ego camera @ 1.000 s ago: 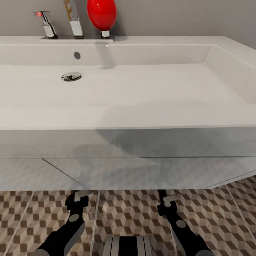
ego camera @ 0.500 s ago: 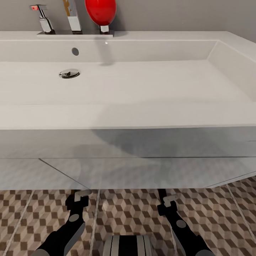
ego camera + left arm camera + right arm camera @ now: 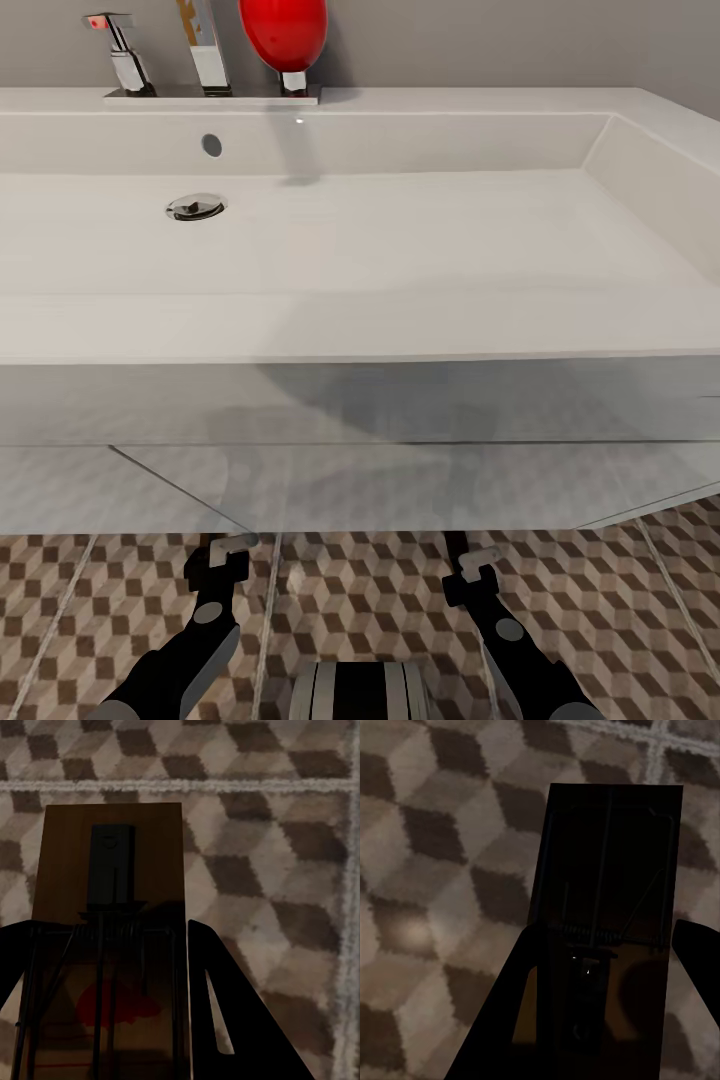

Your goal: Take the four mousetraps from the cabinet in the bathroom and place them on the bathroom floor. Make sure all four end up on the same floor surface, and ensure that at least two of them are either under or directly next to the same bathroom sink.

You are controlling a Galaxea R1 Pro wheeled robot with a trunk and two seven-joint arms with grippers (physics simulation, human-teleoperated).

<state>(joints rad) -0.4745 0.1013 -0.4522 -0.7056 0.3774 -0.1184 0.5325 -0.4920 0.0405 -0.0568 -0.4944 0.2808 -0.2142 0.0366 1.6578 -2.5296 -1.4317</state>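
Note:
In the left wrist view a tan-wood mousetrap with dark wire and a red spot sits between the fingers of my left gripper, which is shut on it, just over the cube-patterned bathroom floor. A second mousetrap, in deep shadow, is held the same way by my right gripper. Seen from the head, the left gripper and the right gripper hang low at the front edge of the sink, their dark ends poking under it. The cabinet is out of view.
The white sink's vanity front rises directly ahead of both arms. On the ledge behind the basin stand a chrome faucet and a red bulb-shaped object. Patterned floor tiles run off to either side. My base is between the arms.
The head view shifted slightly up and left a second ago, so the camera moved. Both arms and their traps hold the same pose.

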